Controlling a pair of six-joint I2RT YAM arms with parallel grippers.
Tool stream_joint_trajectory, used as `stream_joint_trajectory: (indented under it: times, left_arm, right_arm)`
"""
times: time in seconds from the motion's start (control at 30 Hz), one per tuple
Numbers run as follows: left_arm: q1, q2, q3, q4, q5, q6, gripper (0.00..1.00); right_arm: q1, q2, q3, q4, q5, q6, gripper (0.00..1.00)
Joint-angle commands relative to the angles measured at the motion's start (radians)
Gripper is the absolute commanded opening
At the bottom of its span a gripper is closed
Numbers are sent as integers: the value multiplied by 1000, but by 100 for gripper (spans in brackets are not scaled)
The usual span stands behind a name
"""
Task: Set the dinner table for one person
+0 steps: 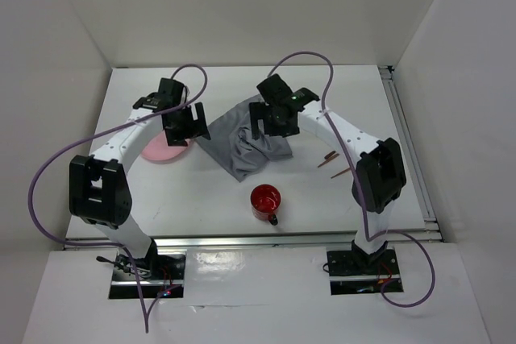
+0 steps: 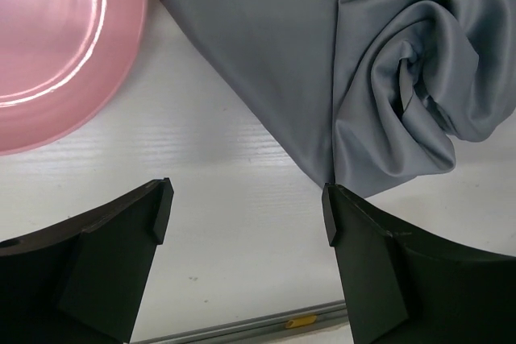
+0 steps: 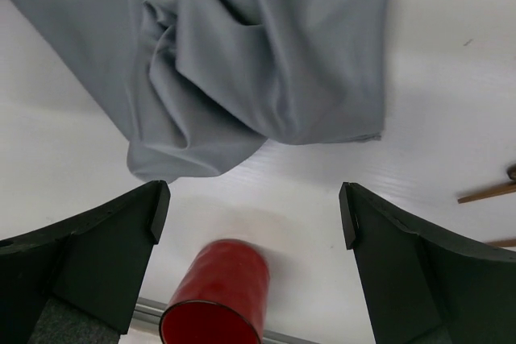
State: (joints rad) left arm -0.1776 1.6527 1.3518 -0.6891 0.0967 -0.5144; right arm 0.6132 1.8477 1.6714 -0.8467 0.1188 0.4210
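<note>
Dinner table (image 1: pixel 185 191) beneath both arms, crumpled cloth (image 1: pixel 234 147) at centre, plate (image 1: pixel 165 151) at its 9 o'clock, cup (image 1: pixel 264 199) at 6 o'clock; left gripper (image 2: pixel 246 207) and right gripper (image 3: pixel 254 211) hang wide open, empty; likely next step: pinch the cloth's edges and spread it flat.

Pink round glossy plate (image 1: pixel 161 152): in top view its far-right part is hidden under the black left fingers (image 1: pixel 175 130); left wrist view cuts it at top & left edges, so only a curved rim section shows.

Grey crumpled fabric cloth (image 1: pixel 238 151): in top view the far part is covered by the black right fingers (image 1: pixel 282 125) & wrist. Both wrist views cut it at the top edge, left wrist also at the right edge.

Red cylindrical cup (image 3: pixel 218 296): rim cut by bottom edge of right wrist view, slightly blurred.

Thin brown sticks (image 1: pixel 329 159): too small in top view to tell what they are; right wrist view cuts them at the right edge.

Fingers run off the bottom in both wrist views.
</note>
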Motion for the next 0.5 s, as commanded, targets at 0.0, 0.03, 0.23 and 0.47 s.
stream_joint_trajectory:
  times: [0.0,0.03,0.23,0.47]
  left_arm:
    - [4,-28,-17,14,51,-38,93]
    - [13,-28,-17,14,51,-38,93]
    - [13,-8,-83,57,74,-145,93]
    - [35,45,-138,118,64,-321,87]
  right_arm:
    - [60,-42,8,55,21,-24,100]
    - [60,-42,8,55,21,-24,100]
    - [137,8,26,112,-13,-34,100]
    - [200,171,134,133,62,-34,92]
